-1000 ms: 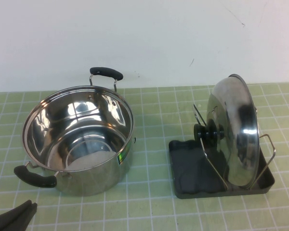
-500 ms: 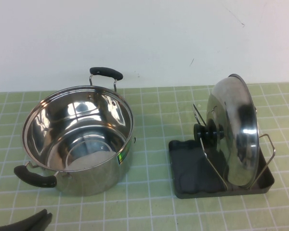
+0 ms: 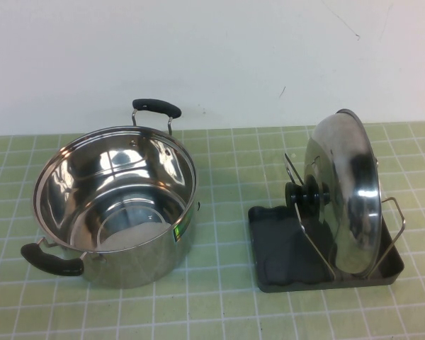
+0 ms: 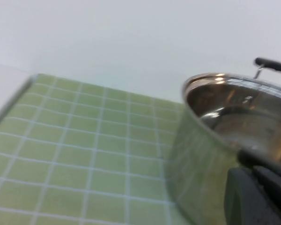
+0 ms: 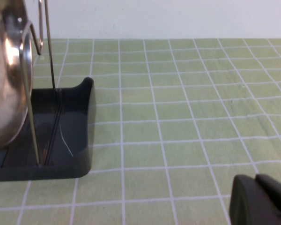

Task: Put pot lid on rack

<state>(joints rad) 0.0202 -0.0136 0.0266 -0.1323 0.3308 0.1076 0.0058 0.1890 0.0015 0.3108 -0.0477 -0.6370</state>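
The pot lid (image 3: 343,191) stands on edge in the rack (image 3: 283,248), leaning against the wire loops, its black knob (image 3: 308,196) facing the pot. No gripper touches it. Neither gripper shows in the high view. In the right wrist view my right gripper (image 5: 258,199) is shut and empty, low over the tiles, well to the side of the rack's tray (image 5: 61,140) and the lid (image 5: 7,79). In the left wrist view my left gripper (image 4: 255,190) is shut and empty, close beside the pot's outer wall.
The steel pot (image 3: 113,202) with two black handles stands open on the left of the green tiled table; it also shows in the left wrist view (image 4: 215,136). A white wall runs behind the table.
My left gripper, seen at the bottom left corner of the high view before, has drawn back out of that view. The lid, rack and pot have not moved.
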